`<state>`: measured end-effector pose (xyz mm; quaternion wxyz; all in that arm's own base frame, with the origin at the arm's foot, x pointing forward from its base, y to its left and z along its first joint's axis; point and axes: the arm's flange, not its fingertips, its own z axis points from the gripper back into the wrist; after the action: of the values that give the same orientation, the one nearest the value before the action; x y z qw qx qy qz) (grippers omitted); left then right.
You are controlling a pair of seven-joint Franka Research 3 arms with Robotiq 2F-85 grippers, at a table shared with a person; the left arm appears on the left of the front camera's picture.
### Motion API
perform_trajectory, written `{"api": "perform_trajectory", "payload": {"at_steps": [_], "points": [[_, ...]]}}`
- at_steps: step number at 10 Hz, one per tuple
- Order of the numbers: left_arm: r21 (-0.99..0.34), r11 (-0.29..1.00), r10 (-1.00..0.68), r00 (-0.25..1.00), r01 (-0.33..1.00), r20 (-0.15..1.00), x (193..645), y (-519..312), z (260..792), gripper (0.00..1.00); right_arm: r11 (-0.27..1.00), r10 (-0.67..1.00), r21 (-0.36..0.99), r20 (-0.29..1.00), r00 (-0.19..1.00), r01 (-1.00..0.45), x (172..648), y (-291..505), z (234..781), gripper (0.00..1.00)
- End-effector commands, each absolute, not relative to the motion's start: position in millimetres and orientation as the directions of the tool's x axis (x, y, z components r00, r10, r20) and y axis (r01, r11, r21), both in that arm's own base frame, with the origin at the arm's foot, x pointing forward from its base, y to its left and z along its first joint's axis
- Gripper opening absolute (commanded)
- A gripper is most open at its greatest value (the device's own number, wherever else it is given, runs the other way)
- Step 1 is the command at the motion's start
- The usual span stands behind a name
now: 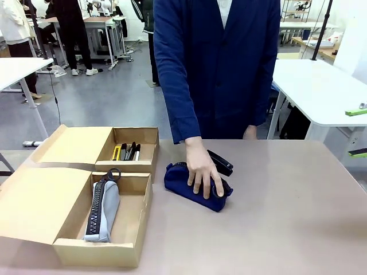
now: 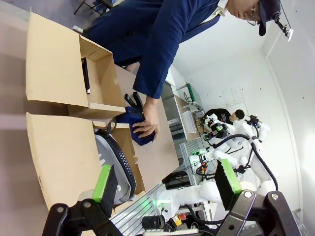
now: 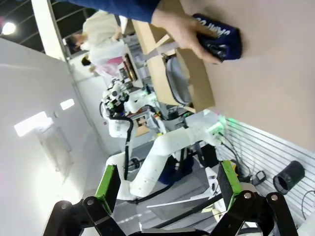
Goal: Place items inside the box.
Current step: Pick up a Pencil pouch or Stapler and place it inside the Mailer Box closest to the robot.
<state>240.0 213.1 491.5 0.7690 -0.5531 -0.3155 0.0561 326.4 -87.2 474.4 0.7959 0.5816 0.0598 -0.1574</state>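
A person's hand [image 1: 200, 167] presses down on a navy zip pencil case [image 1: 182, 180] lying mid-table, with a black stapler [image 1: 221, 162] just behind it. The near cardboard box [image 1: 133, 229] holds a grey pencil case [image 1: 103, 209]. The far box [image 1: 150, 135] holds a yellow utility knife [image 1: 116, 153] and a black-and-white marker pen [image 1: 136, 152]. My left gripper [image 2: 165, 182] hangs open and empty, looking at the boxes, the grey case [image 2: 115, 162] and the navy case [image 2: 134, 117]. My right gripper [image 3: 167, 181] is also open and empty, well away from the navy case [image 3: 224, 39].
Both boxes have their lids [image 1: 40, 200] folded open toward the table's left edge. The tabletop [image 1: 287, 217] right of the navy case is bare. White tables [image 1: 321, 86] stand behind the person.
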Motion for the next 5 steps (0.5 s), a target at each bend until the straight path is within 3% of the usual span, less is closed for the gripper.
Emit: {"api": "perform_trajectory", "payload": {"at_steps": [1,2,5], "points": [[-0.880,0.374,0.438,0.781,0.293,0.446,240.3,212.3,493.7,1.00,0.337,-0.225,0.913,-0.160,0.961,0.231,306.5,-105.1,464.1,1.00],[-0.880,0.374,0.438,0.781,0.293,0.446,240.3,212.3,493.7,1.00,0.358,-0.229,0.918,-0.092,0.969,0.172,301.3,-102.7,465.3,1.00],[-0.880,0.374,0.438,0.781,0.293,0.446,240.3,212.3,493.7,1.00,0.436,-0.224,0.885,-0.068,0.972,0.162,314.8,-85.4,470.4,1.00]]}}
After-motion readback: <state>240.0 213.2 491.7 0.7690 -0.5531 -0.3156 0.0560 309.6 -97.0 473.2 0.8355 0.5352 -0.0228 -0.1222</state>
